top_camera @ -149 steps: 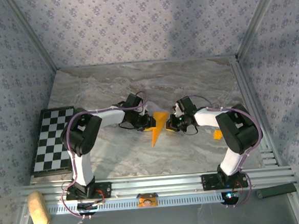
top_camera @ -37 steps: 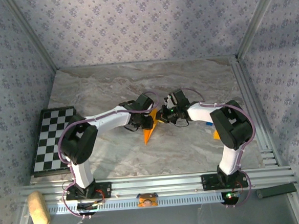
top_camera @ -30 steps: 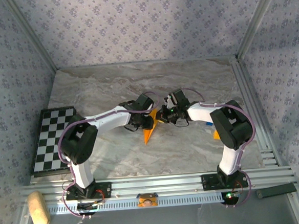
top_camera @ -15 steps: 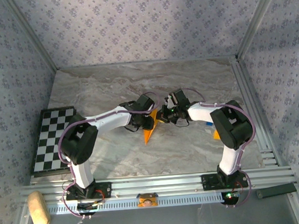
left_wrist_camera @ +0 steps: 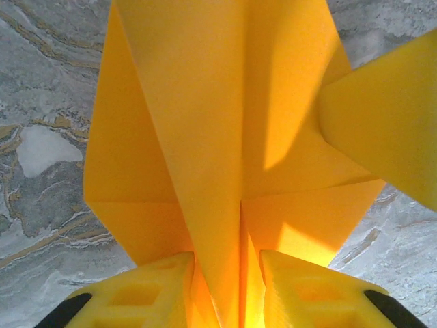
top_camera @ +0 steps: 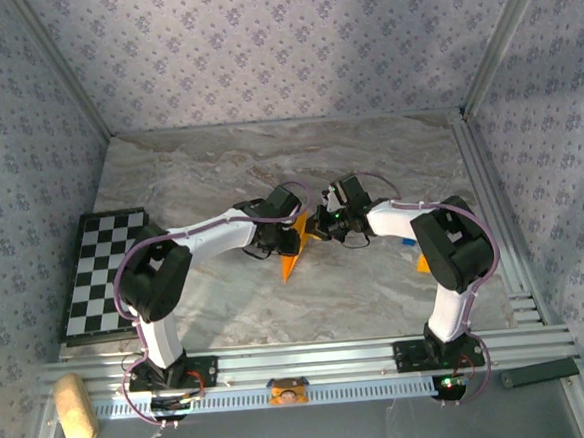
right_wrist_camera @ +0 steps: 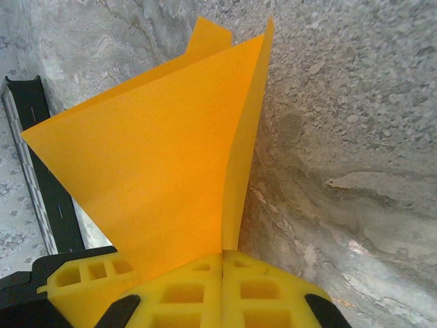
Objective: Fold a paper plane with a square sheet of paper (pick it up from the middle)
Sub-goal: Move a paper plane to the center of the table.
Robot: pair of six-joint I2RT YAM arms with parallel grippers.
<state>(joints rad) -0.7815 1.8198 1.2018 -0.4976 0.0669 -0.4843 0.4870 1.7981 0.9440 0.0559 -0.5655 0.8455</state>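
Vs. a few secs ago both arms have drawn inward, and the slim orange-yellow paper plane [top_camera: 292,256] has shifted a little to the L with them. It is held mid-table above the grey marbled tabletop [top_camera: 368,164], nose toward the arm bases and tail pinned btwn the two wrists. Over the last sec the top view shows almost no movement, so this reads as a hold, not a travel. The L gripper [left_wrist_camera: 229,263] is narrow. Its yellow fingers [left_wrist_camera: 136,297] flank the central ridge at the tail, w/ the paper filling the gap, and the wings spread ahead above the marble. The R gripper [right_wrist_camera: 222,256] is fully closed, w/ a thin raised flap of the same paper [right_wrist_camera: 164,150] coming straight out of the seam and standing up off the table. For the task, the shape is already dart-like (point, ridge, wings), so the folding looks late-stage. Prob. the L is anchoring the keel while the R lifts or creases one wing. Risk is a tear or skewed crease if either pulls too hard. The black-and-white chequered board [top_camera: 100,272] lies well apart at the L edge.
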